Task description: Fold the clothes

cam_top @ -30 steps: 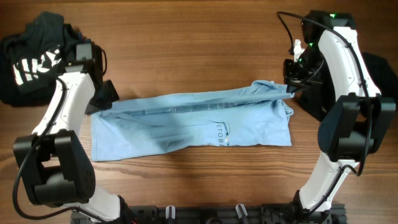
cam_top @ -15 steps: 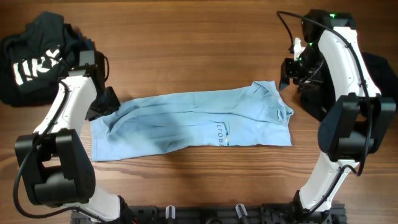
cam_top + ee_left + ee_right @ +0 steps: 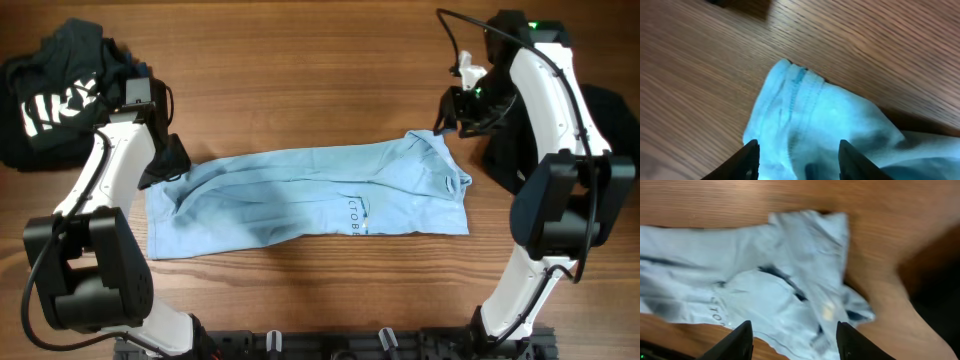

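Note:
The sky-blue T-shirt lies folded into a long band across the middle of the table, small print near its right part. My left gripper hovers over its upper left corner, jaws open; in the left wrist view the bunched hem shows between and beyond the open gripper, untouched. My right gripper hangs open just above the shirt's upper right corner. In the right wrist view the open gripper looks down from a height on the rumpled right end. A black T-shirt with white lettering is heaped at the far left.
A second dark heap of cloth lies at the right edge behind the right arm, and shows as dark cloth in the right wrist view. Bare wood table stretches behind and in front of the blue shirt.
Both grippers have opened and let go of the shirt's upper edge. The pulled-taut edge has slackened onto the table. The right gripper has backed off slightly.

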Action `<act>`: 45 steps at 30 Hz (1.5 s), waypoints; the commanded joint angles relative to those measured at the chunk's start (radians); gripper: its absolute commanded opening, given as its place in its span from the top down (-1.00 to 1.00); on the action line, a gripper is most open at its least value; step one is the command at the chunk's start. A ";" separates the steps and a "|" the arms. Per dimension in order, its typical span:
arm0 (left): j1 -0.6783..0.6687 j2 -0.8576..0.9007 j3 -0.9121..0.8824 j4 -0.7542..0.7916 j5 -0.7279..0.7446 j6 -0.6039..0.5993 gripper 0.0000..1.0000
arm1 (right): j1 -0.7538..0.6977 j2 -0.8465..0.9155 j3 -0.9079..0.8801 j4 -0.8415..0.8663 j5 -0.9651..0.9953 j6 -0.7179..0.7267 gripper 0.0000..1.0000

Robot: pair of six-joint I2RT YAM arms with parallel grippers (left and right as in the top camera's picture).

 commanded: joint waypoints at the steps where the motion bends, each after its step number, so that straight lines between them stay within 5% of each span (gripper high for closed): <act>1: 0.006 -0.010 -0.006 0.006 0.090 -0.002 -0.01 | 0.052 -0.015 -0.007 0.013 -0.063 -0.058 -0.08; 4: 0.006 -0.010 -0.006 0.011 0.103 -0.001 0.01 | 0.074 -0.010 -0.009 0.036 0.051 0.063 -0.01; 8: 0.006 -0.010 -0.006 0.010 0.103 -0.002 0.09 | 0.076 -0.008 -0.022 0.050 0.116 0.124 0.55; 10: 0.006 -0.010 -0.006 0.011 0.103 -0.002 0.14 | 0.076 -0.008 -0.037 0.058 0.116 0.124 0.61; 20: 0.006 -0.010 -0.006 0.050 0.107 -0.002 0.20 | 0.079 -0.008 -0.160 0.251 0.124 0.039 0.43; 28: 0.006 -0.010 -0.006 0.064 0.118 -0.002 0.20 | 0.083 -0.007 -0.174 0.305 0.182 -0.030 0.04; 45: 0.006 -0.010 -0.006 0.093 0.118 -0.002 0.19 | 0.115 -0.007 -0.242 0.357 0.229 -0.091 0.06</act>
